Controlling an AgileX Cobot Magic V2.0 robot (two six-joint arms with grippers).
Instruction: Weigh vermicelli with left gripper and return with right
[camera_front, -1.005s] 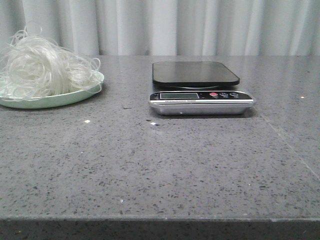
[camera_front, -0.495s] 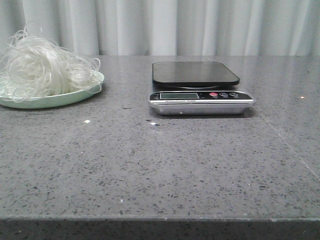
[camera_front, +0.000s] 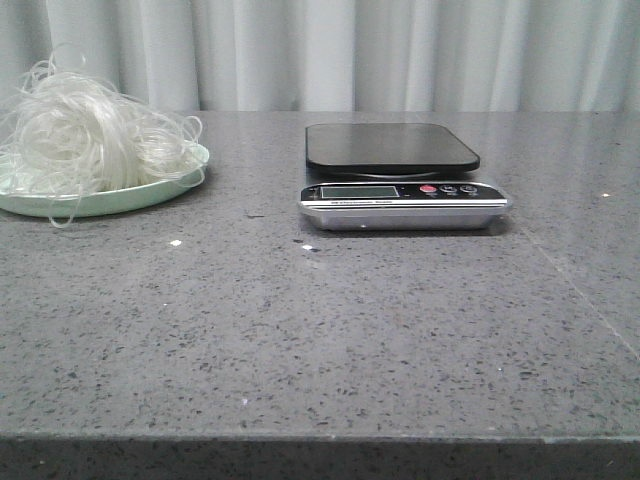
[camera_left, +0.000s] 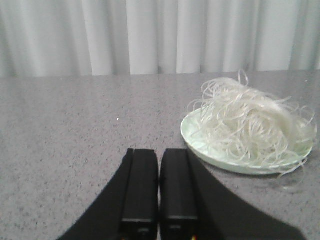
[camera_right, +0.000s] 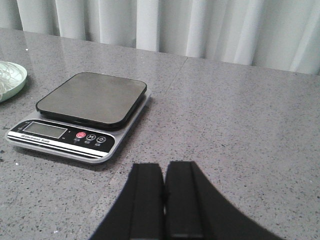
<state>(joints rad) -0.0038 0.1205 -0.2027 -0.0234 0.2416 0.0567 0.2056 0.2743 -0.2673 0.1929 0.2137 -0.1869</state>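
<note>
Looking across the grey speckled table (camera_front: 330, 330) from its near edge, the closest stretch carries only a few small white specks (camera_front: 175, 243). Farther back, a little right of centre, sits the kitchen scale (camera_front: 404, 194), its silver front with the display (camera_front: 359, 191) and a red button (camera_front: 428, 188) facing the camera and its black platform (camera_front: 391, 146) bare behind that. Well apart from it, at the far left, a pale green plate (camera_front: 150, 190) holds the vermicelli (camera_front: 85, 135), a loose heap of thin whitish strands (some loops hang over the rim, and one touches the table). Pale curtains (camera_front: 330, 50) close off the back.

Neither arm shows in the front view. In the left wrist view, the left gripper (camera_left: 159, 187) has its two black fingers (camera_left: 141, 185) pressed nearly together, with only a thin slit between them and nothing held; the plate (camera_left: 197, 142) and noodles (camera_left: 247, 122) lie just ahead and off to one side. In the right wrist view, the right gripper (camera_right: 163, 200) is likewise closed on nothing, above bare table, with the scale (camera_right: 82, 117) ahead and the plate's edge (camera_right: 15, 80) at the far left.
</note>
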